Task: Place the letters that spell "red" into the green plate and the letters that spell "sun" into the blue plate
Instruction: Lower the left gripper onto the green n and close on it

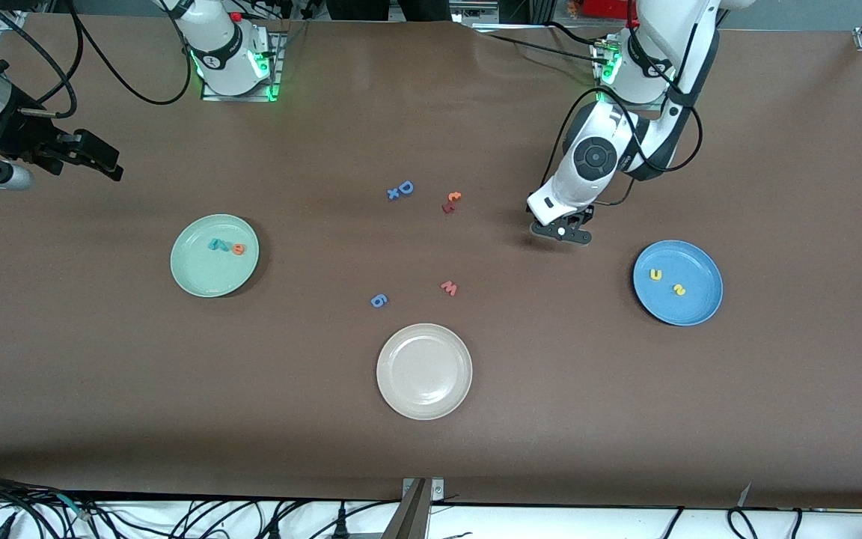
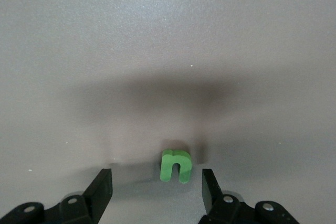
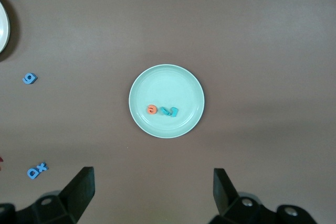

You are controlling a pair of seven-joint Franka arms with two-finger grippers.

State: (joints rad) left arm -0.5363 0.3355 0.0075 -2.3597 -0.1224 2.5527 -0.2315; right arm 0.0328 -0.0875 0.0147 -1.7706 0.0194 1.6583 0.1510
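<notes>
Right now your nearest thing to the front camera is the beige-white plate (image 1: 424,370), bare, with a blue "g" (image 1: 378,301) and a red "w" (image 1: 449,287) lying on the brown table (image 1: 102,389) just farther from the camera than that plate.

Your left gripper (image 1: 562,231) sits low over the table, between the loose letters in the middle and the blue plate (image 1: 677,282), which lies toward the left arm's end. In the left wrist view its 2 fingers (image 2: 100,190) stand apart, and the green "n" (image 2: 176,166) lies on the table between the fingertips, closer to one than the other, touching neither. You are not gripping it. The blue plate already holds 2 yellow letters, the "u" (image 1: 655,274) and the "s" (image 1: 679,290), well apart from those jaws.

Toward the right arm's end, the green plate (image 1: 215,255) holds the orange "e" (image 1: 239,249) and 2 teal letters (image 1: 218,244) bunched beside it.

Farther from the camera, you have a blue "D" (image 1: 405,187) touching a blue "x" (image 1: 393,194), and an orange and a dark red letter (image 1: 450,202) together.

Your right gripper (image 3: 152,195) waits high over the table's edge at the right arm's end, jaws wide apart and holding nothing, the green plate well out in front of them.
</notes>
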